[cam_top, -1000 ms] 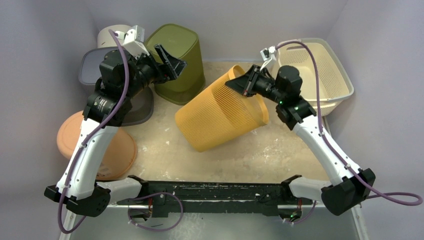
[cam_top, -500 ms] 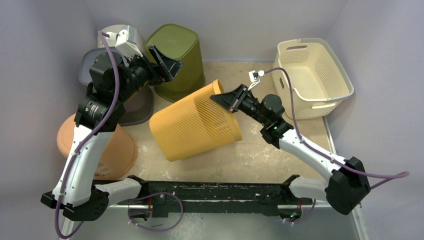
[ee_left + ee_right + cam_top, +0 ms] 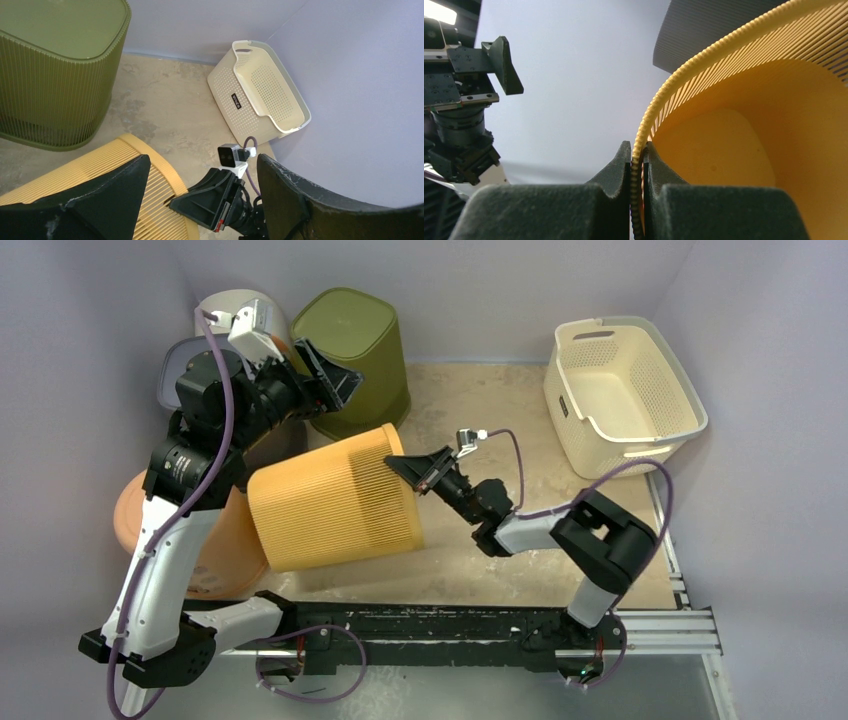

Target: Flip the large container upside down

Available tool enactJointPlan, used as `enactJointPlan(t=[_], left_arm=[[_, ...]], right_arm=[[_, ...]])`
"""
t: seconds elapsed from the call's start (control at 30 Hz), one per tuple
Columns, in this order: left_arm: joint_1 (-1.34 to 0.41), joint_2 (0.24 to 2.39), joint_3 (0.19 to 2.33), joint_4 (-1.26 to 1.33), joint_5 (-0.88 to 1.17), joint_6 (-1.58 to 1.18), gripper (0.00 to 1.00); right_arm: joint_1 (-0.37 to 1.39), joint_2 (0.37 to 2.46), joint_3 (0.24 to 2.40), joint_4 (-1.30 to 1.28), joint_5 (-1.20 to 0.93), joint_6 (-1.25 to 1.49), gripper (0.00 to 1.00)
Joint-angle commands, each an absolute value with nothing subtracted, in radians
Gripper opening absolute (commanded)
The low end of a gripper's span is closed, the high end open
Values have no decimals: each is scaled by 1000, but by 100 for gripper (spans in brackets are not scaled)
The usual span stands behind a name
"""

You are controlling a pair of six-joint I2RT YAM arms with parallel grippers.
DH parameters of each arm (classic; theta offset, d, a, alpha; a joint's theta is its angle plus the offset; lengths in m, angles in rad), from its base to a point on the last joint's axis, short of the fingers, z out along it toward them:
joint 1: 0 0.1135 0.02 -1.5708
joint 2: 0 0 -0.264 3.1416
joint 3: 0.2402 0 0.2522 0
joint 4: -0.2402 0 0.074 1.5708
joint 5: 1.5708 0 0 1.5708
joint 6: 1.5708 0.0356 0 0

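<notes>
right hand | pinches yellow bin rim (bin tipped sideways)

The left arm and right arm share one build: smooth white plastic link shells between chunky matte-black joint housings. A thin purple cable loops loose along each (the right one's arcs past its black elbow) to a small white boxy wrist camera. The left gripper and right gripper carry black wedge-shaped fingers, their edges scuffed pale. Both bases bolt to a black metal rail.
</notes>
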State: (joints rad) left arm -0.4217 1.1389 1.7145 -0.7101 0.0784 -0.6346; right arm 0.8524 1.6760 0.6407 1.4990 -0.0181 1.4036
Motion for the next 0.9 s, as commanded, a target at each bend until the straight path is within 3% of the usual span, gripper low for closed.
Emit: enactJointPlan(t=[0.0, 0.5, 0.87], left_arm=[[-425, 1137, 1742, -708, 96, -608, 76], [-426, 1171, 1764, -715, 96, -588, 76], [-425, 1164, 1723, -693, 101, -599, 76]], right_arm=[[893, 1790, 682, 2048, 132, 1583, 0], [894, 1717, 661, 2056, 238, 1771, 0], [802, 1629, 241, 2056, 292, 1841, 0]])
